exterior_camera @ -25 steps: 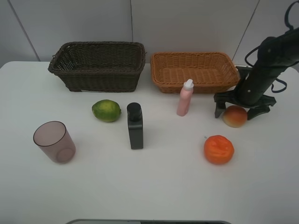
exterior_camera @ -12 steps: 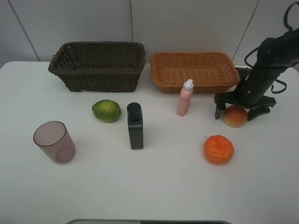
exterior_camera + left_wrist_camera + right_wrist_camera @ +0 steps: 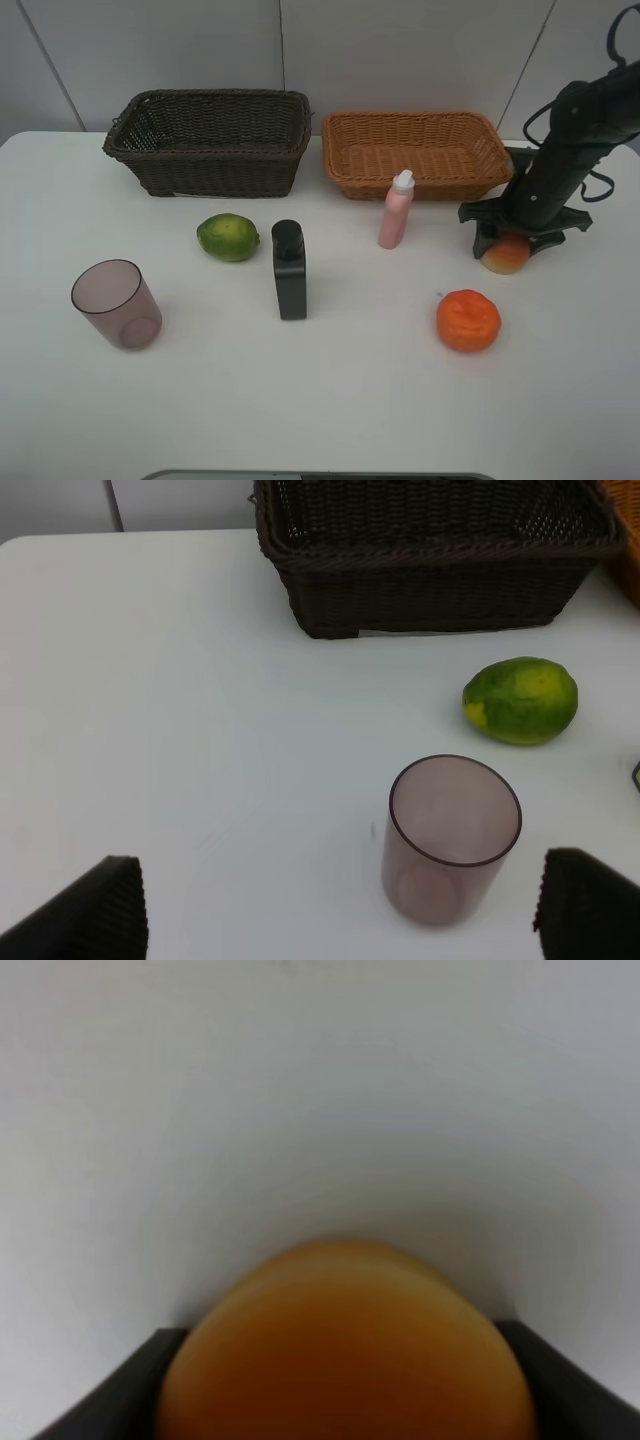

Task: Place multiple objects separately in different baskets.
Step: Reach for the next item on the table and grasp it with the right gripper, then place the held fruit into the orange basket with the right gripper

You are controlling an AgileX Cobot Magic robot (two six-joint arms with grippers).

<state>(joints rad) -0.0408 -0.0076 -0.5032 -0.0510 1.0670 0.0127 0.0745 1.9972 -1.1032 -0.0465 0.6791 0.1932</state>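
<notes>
Position: red-yellow peach (image 3: pixel 506 254) on bench (image 3: pixel 350 400), near right edge, in front of orange-tan basket (image 3: pixel 420 122). Right gripper (image 3: pixel 505 246) clamps its flanks. Judged light, round, smooth, bruisable: hold at widest girth, moderate force. Left gripper (image 3: pixel 345 910) spread wide.

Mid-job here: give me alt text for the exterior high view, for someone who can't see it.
The right gripper clamps the red-yellow peach on the white table, beside the orange-tan basket. The green fruit, black bottle, pink bottle, orange and cup sit loose; nothing shows in it or the dark brown basket.
</notes>
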